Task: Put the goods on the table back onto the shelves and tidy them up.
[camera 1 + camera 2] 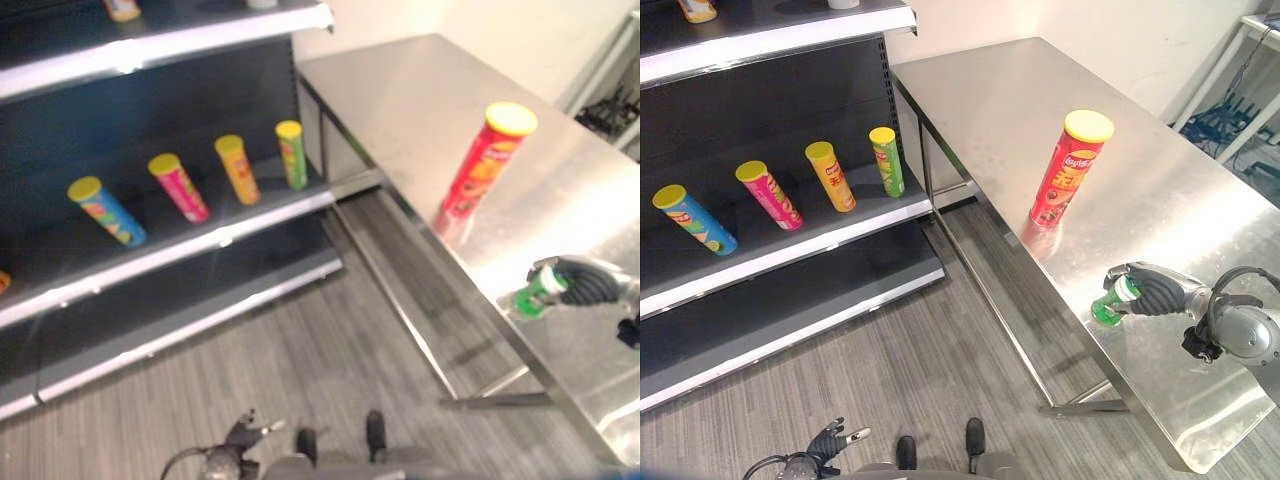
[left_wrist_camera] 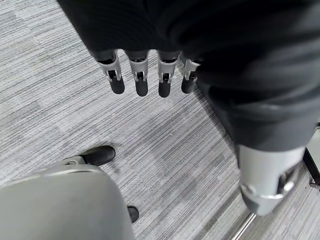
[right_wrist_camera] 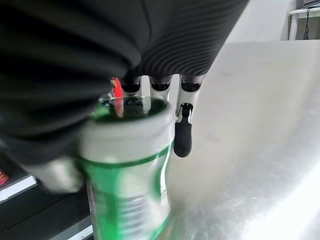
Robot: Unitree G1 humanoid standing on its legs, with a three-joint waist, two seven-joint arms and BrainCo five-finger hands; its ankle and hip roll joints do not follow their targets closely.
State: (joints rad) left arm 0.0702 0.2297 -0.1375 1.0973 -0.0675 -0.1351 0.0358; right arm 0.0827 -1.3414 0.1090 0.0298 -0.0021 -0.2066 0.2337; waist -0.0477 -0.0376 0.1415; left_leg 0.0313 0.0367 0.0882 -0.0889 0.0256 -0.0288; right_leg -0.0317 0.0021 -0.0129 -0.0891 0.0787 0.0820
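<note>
A green bottle [image 1: 1108, 305] with a white cap is upright at the steel table's [image 1: 1040, 90] near edge. My right hand [image 1: 1155, 293] is closing on it, fingers and thumb round its upper part; the right wrist view shows the bottle [image 3: 127, 185] against the palm, with one finger [image 3: 182, 135] beside it. A tall red chip can [image 1: 1068, 170] with a yellow lid stands upright mid-table. My left hand [image 1: 830, 440] hangs low over the floor, its fingers [image 2: 140, 80] straight and holding nothing.
The middle shelf [image 1: 790, 255] on the left carries a blue can [image 1: 695, 220], a pink can [image 1: 770, 195], an orange can [image 1: 830, 177] and a green can [image 1: 887, 160] in a row. Grey striped floor [image 1: 940, 380] lies between shelf and table. A white rack [image 1: 1250, 80] stands far right.
</note>
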